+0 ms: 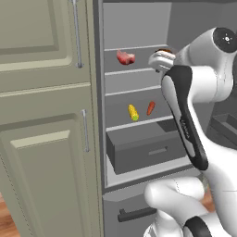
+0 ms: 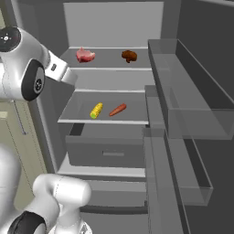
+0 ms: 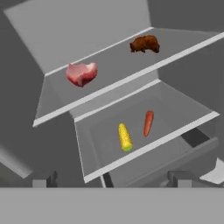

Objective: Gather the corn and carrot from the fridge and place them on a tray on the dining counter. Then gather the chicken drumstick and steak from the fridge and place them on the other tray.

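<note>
Open fridge interior, viewed over the arm. Nearest, the gripper (image 3: 111,179) hangs in front of the shelves with its jaws spread fully apart and nothing between them; the two dark fingertips (image 3: 43,180) rise at the bottom of the hand view. Below, a grey drawer (image 2: 105,153) sits under the shelves, and door bins (image 2: 192,105) stand to the right. On the lower shelf (image 2: 82,119), the corn (image 2: 96,110) and carrot (image 2: 118,109) lie just beside each other, apart, near the shelf's front edge, corn to the left. On the upper shelf (image 2: 105,67), farther back, the steak (image 2: 85,55) lies toward the left and the chicken drumstick (image 2: 129,56) toward the right, well apart. A cabinet (image 1: 41,115) flanks the fridge's left side.
</note>
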